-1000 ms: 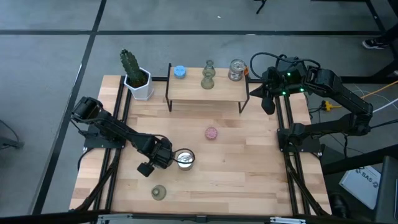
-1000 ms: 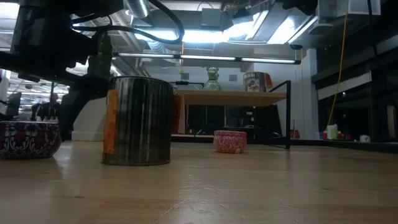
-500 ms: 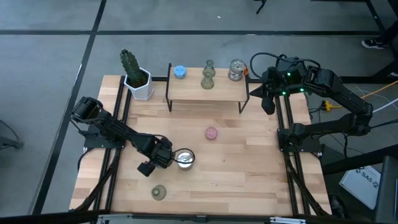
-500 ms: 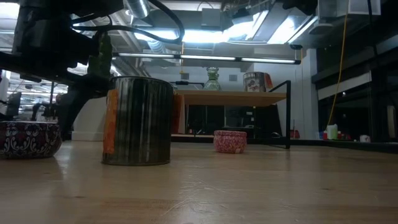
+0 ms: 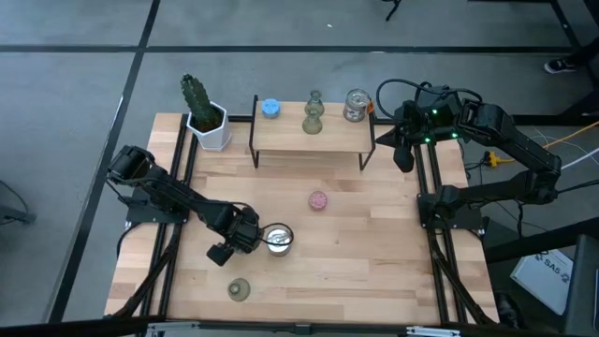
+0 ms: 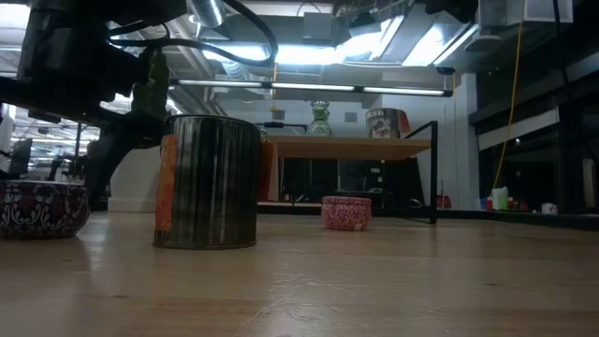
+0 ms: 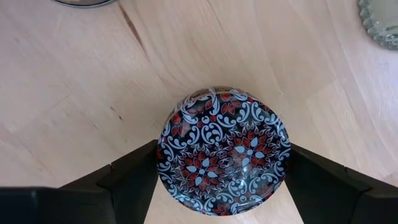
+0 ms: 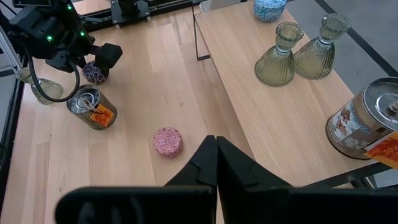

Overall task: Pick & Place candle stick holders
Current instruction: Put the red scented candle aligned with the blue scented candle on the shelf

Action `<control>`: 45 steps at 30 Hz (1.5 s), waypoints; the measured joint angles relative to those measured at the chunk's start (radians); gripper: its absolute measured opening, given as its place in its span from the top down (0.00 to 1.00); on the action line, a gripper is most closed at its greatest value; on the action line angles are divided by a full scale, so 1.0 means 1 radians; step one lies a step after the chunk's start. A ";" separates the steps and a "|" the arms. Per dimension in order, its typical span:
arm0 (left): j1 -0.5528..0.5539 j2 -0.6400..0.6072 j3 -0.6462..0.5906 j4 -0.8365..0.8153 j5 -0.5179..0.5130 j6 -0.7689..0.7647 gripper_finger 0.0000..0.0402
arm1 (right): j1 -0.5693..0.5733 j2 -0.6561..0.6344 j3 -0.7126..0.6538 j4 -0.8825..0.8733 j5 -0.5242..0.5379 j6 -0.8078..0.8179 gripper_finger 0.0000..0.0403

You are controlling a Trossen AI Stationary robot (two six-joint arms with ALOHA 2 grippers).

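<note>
Straddling a round dark holder (image 7: 224,152) with red-and-white floral pattern, the left pincer (image 7: 221,180) stands wide, fingers beside it. Pale wooden counter (image 7: 74,93) beneath. Right pincer (image 8: 214,155) closed

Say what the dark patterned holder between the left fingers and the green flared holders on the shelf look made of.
Dark patterned holder: glossy, likely glazed ceramic or glass; light glints on its red-and-white print. Green flared holders: likely translucent ribbed glass; wood shows faintly through.

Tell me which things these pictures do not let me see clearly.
- Dark patterned holder: hidden under the left gripper in the high view.
- Contact between the left gripper's fingers and that holder: too close to tell.
- Green holder: cut off by the left wrist picture's edge.
</note>
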 joint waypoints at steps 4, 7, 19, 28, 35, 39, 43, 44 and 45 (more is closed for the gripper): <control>-0.001 0.000 0.014 -0.008 0.003 0.000 0.23 | 0.000 0.000 0.000 0.000 0.000 0.000 1.00; 0.000 0.000 0.029 -0.015 0.002 0.000 0.23 | 0.000 0.000 0.000 0.002 0.000 0.000 1.00; 0.024 0.000 0.103 -0.143 0.001 -0.002 0.24 | 0.000 0.000 0.000 0.004 0.000 0.000 1.00; 0.133 0.000 0.178 -0.182 -0.002 0.001 0.26 | 0.000 0.000 0.000 0.009 0.000 0.000 1.00; 0.232 0.000 0.253 -0.233 -0.002 0.020 0.27 | 0.000 0.000 0.000 0.008 0.000 0.000 1.00; 0.288 0.000 0.302 -0.261 -0.002 0.026 0.26 | 0.000 0.000 0.000 0.008 0.000 0.000 1.00; 0.347 0.000 0.351 -0.294 -0.001 0.027 0.26 | 0.000 0.000 0.000 0.008 0.000 0.000 1.00; 0.362 0.000 0.361 -0.299 -0.001 0.026 0.26 | 0.000 0.000 0.000 0.008 0.000 0.000 1.00; 0.377 0.000 0.370 -0.303 -0.001 0.026 0.26 | 0.000 0.000 0.000 0.008 0.000 0.000 1.00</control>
